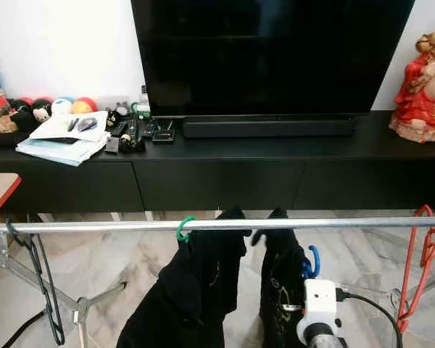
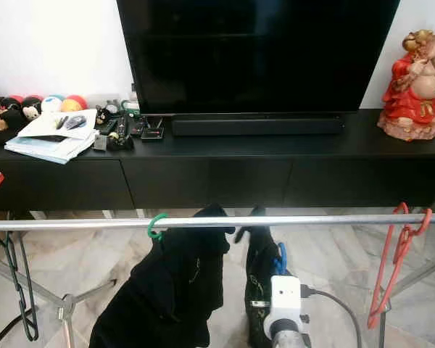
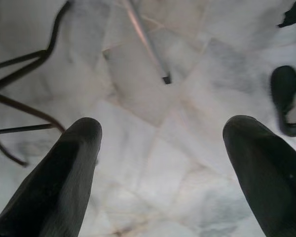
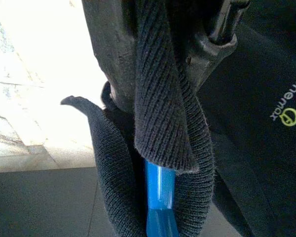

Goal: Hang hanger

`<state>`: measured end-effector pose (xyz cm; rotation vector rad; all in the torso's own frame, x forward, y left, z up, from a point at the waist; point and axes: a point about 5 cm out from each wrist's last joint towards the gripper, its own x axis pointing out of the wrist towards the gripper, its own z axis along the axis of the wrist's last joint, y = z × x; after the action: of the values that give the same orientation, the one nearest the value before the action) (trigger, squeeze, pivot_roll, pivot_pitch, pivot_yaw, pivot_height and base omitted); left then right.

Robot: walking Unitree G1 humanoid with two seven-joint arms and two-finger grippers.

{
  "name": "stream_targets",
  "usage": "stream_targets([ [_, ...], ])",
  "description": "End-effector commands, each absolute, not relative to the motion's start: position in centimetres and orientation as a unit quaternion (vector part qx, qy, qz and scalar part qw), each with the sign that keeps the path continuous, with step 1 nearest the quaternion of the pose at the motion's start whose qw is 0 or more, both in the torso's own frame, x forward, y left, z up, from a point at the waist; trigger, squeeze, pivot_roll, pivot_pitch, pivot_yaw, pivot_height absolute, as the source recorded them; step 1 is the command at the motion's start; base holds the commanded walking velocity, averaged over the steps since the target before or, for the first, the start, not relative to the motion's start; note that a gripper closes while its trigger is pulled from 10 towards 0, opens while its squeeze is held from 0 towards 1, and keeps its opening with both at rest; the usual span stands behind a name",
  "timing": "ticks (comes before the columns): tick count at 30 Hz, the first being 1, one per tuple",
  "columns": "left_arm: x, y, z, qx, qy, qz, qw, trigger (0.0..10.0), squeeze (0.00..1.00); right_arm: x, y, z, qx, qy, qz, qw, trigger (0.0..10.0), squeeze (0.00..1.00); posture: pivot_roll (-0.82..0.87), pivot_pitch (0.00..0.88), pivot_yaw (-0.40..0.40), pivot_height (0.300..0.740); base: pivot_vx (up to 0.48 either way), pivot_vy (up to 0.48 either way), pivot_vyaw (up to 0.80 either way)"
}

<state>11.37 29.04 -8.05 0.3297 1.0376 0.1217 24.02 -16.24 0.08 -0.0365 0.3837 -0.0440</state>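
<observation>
From the head views, the right hand (image 1: 304, 286) sits below the long silver clothes rail (image 1: 225, 225), carrying a blue plastic hanger (image 1: 313, 261) draped with a black garment (image 1: 281, 290); its hook rides just above the hand and short of the rail, so it could miss or bump the green-hooked hanger (image 1: 183, 228) to its left. The left wrist view shows the left hand (image 3: 177, 163) spread wide and empty over the pale marble floor (image 3: 153, 98). In the right wrist view, dark ribbed cloth bunches around the blue bar, so the grip could slip; the fingers appear clamped on it. Behind, a black low counter (image 1: 225, 152) carries a television (image 1: 272, 54).
</observation>
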Motion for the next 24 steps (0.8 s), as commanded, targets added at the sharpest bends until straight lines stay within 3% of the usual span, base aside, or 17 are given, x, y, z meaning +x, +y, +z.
stream_targets([
  [1, 11.2, 28.7, -8.2, 0.121, 0.497, 0.064, 0.857, 10.0, 0.0, 24.7, -16.3, 0.9, -0.017, 0.17, -0.023, 0.985, 10.0, 0.0, 0.09, 0.0, 0.038, 0.74, 0.0, 0.0, 0.0],
  [8, 11.4, 27.9, -8.5, 0.062, 0.491, 0.078, 0.865, 10.0, 0.0, 25.0, -16.8, 1.1, -0.02, 0.166, -0.028, 0.985, 10.0, 0.0, 0.08, 0.0, 0.031, 0.74, 0.0, 0.0, 0.0],
  [24, 11.1, 27.2, -8.9, 0.049, 0.5, 0.074, 0.861, 10.0, 0.0, 25.3, -16.8, 1.2, -0.021, 0.166, -0.03, 0.985, 10.0, 0.0, 0.08, 0.0, 0.029, 0.74, 0.0, 0.0, 0.0],
])
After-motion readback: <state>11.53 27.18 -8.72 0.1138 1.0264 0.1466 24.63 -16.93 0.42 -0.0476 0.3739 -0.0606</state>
